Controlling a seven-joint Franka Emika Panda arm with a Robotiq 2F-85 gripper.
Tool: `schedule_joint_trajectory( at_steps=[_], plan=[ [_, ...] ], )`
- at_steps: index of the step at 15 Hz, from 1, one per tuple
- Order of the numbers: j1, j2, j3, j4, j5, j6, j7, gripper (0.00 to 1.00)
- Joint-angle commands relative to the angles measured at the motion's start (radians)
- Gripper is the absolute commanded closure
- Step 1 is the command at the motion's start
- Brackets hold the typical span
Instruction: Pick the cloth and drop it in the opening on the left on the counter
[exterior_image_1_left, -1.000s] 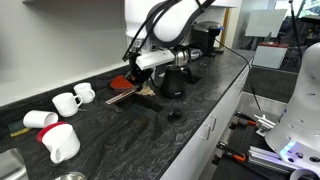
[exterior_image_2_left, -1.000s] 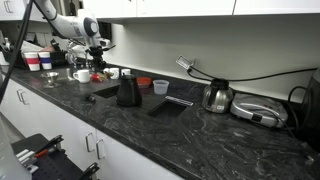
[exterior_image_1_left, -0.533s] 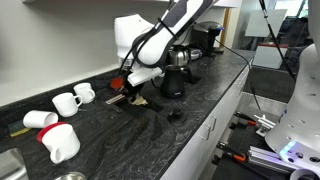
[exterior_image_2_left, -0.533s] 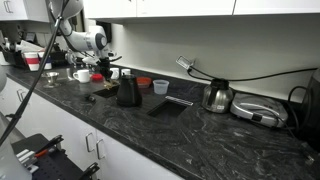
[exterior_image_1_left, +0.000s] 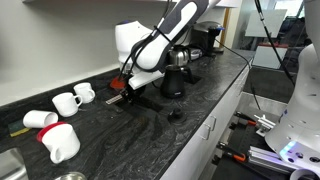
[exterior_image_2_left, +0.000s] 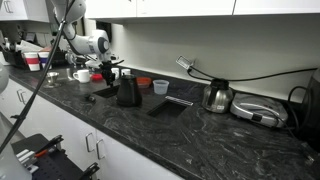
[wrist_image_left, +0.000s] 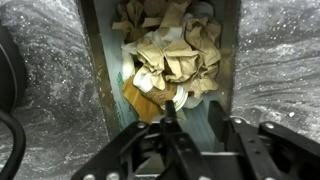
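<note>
Opening (wrist_image_left: 100, 70) just ahead of fingertips | holds crumpled tan paper (wrist_image_left: 170, 55) | gripper (wrist_image_left: 200, 130) fingers parted, nothing between them

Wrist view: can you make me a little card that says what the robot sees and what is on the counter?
opening: rectangular hole in the counter, straight under the camera
inside the opening: crumpled brown paper
gripper: at the bottom edge of the wrist view, above the opening; partly open
cloth: not clearly visible in any view
counter: dark and speckled
also on the counter: white mugs, a black jug, a silver kettle
</note>
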Motion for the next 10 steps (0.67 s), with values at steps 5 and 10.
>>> schedule_joint_trajectory(
  at_steps=[5, 10],
  plan=[
    [0.02, -0.048, -0.024, -0.015, 0.044, -0.007, -0.007, 0.27],
    [0.02, -0.095, -0.018, -0.055, 0.046, -0.022, -0.003, 0.08]
  ],
)
